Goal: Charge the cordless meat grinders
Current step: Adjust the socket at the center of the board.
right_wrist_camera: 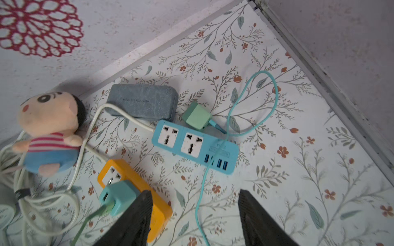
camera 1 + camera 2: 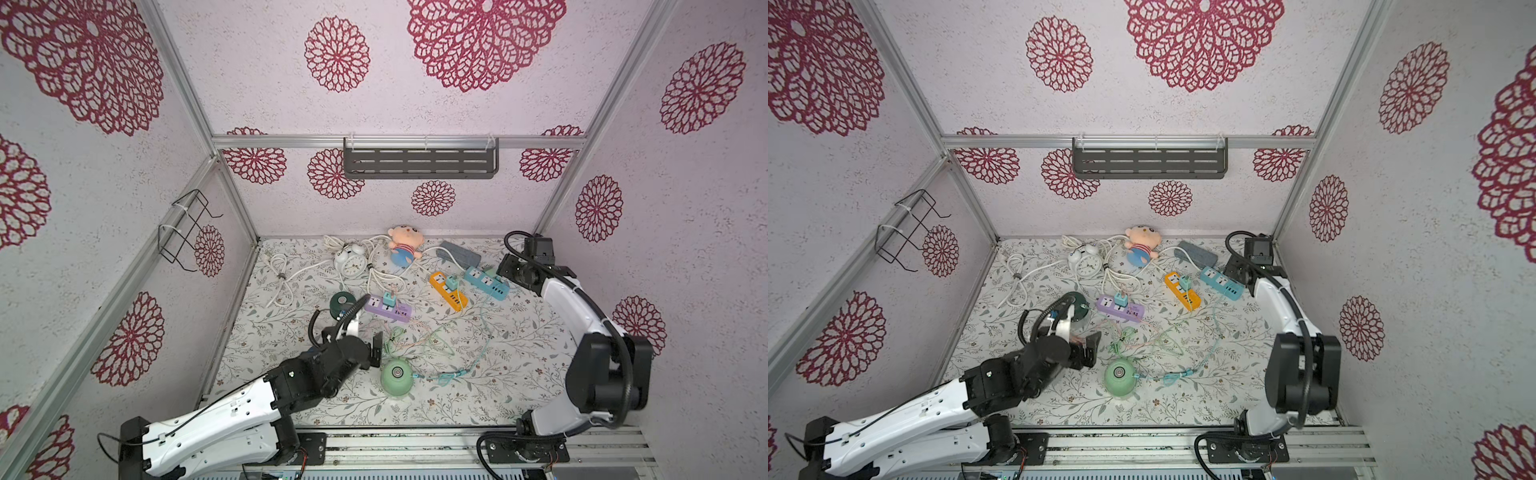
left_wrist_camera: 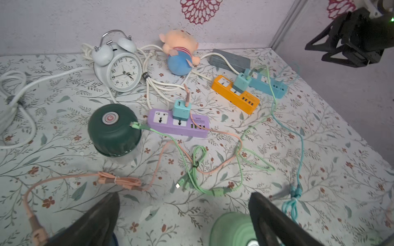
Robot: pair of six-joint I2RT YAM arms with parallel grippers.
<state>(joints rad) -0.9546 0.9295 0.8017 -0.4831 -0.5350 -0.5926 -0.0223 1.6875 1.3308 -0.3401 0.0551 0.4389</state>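
Snagging the blue cable is the main risk imo: it crosses the blue power strip right under the right hand, whose fingers stand apart w/ nothing btw them. If they shut on the cable instead of the light green adapter, a pull could tug the plug at the light green grinder, b/c that cable looks to end there.

The adapter lies on its side, unplugged, just beside the strip, on the edge away from the orange power strip. Prongs aren't visible, so can't tell which way it must turn. It's small & smooth-looking, so it prob. twists in a pinch and misses the socket. The strip doesn't look fixed to the desk, so an angled push may slide it.

2nd risk: the left hand, fully released & empty, sits just beside the light green grinder. A careless move could knock it.

Positions vs the blue power strip:
- The light green grinder is well apart from it, toward the desk's front edge, so also well apart from the right hand.
- The dark green grinder is well apart too, past the orange strip & the purple power strip, w/ a green cable already in its side.
- Navy grinder: only partly seen, behind the left hand.
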